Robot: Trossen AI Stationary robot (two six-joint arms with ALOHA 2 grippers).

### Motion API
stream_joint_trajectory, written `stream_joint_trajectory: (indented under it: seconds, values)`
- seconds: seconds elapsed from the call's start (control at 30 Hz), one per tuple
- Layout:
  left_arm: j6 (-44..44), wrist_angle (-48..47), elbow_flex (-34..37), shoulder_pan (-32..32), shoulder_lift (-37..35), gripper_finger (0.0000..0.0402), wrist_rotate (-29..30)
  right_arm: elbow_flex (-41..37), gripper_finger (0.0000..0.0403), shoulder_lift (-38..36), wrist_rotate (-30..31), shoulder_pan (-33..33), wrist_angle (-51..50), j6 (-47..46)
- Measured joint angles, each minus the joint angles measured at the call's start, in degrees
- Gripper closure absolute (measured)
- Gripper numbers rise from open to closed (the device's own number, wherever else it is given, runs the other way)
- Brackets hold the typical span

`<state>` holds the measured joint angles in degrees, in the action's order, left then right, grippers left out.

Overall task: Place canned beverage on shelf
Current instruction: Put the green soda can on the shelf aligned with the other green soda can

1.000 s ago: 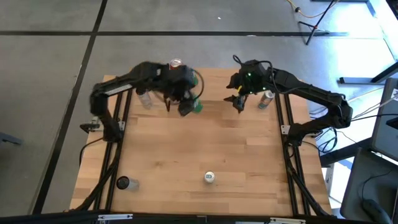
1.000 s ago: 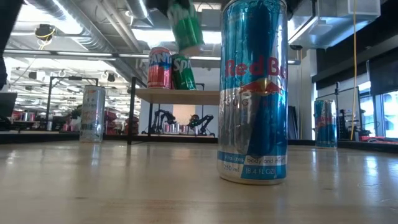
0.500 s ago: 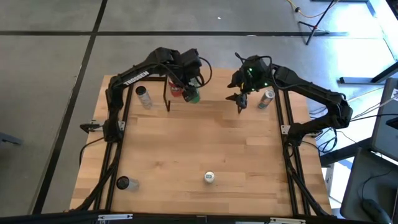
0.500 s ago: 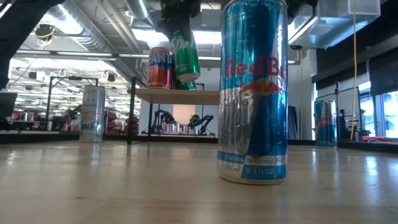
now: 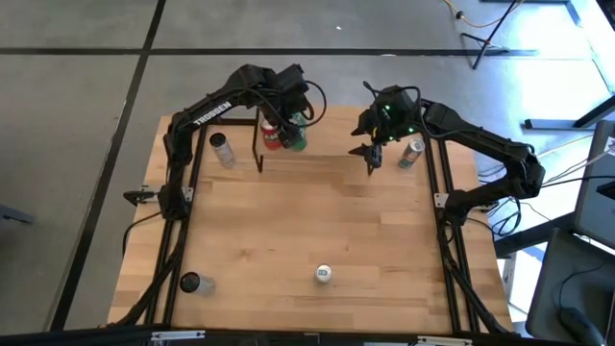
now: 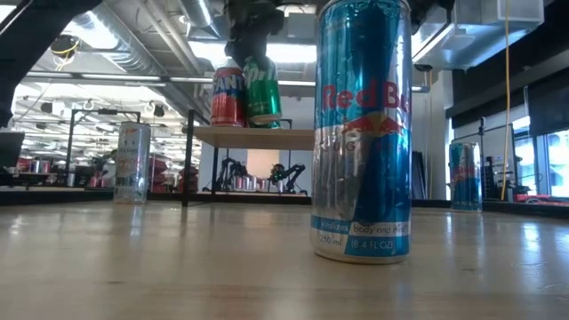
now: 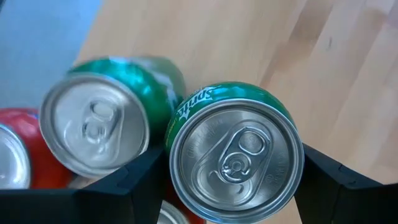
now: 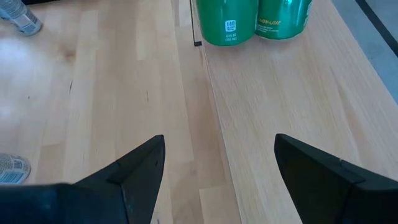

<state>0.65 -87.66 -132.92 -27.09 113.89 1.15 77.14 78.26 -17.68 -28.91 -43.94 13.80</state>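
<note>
Over the shelf (image 6: 267,135) near the worktop's far edge, left end effector (image 5: 291,123) grips an upright green can (image 7: 235,152); right end effector (image 8: 214,165) gapes wide.

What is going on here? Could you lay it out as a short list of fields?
left pincer: shut on green can, holding it at the shelf
already on shelf: red can, another green can
right pincer: open, empty, above the table
elsewhere on table: blue can, nearest the low camera
</note>
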Motion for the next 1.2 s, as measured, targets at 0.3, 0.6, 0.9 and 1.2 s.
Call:
stream_joint_trajectory:
  seconds: [0.3,0.6,0.9,1.2]
  values:
    - [2.6,0.0,1.0,-0.9,0.5,0.0143,-1.0,0.0,0.0114,0.0,0.0,0.0,0.2,0.0]
    - [4.6,0.7,1.1,-1.1,0.5,0.0134,-0.7,0.0,0.0114,0.0,0.0,0.0,0.1,0.0]
    - [4.6,0.7,1.1,-0.9,0.5,0.0108,-0.6,0.0,0.0114,0.0,0.0,0.0,-0.1,0.0]
    - [4.4,0.7,1.1,-0.9,0.5,0.0104,-0.5,0.0,0.0114,0.0,0.0,0.0,-0.1,0.0]
